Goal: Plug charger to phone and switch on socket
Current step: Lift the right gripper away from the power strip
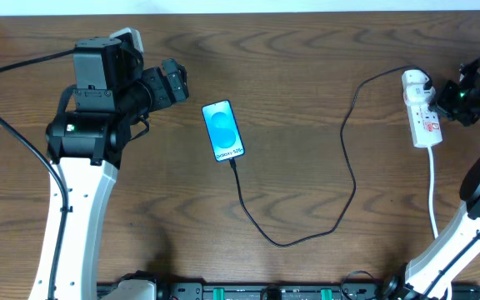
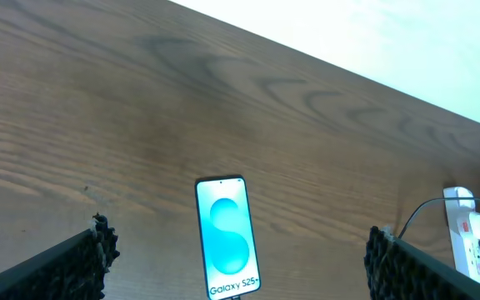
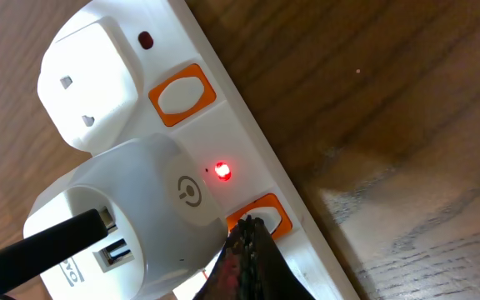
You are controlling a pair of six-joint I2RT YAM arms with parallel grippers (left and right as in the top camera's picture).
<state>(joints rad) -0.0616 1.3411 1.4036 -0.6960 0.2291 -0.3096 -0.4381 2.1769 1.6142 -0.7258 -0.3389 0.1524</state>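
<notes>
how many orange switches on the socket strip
2: upper switch beside the top white plug, lower switch under the right gripper. Others may be out of frame.

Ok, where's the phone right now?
In the overhead view the phone lies face up near the middle of the table, just right of the left end effector, with the charger cable running from its bottom edge.

The left end effector [image 1: 176,83] has its fingers [image 2: 82,267] spread wide apart, with the black wrist and white forearm reaching back behind it. The right end effector [image 1: 449,96] tilts downward, its fingers [image 3: 244,258] pressed together into one narrow tip, its arm bent behind it.
</notes>
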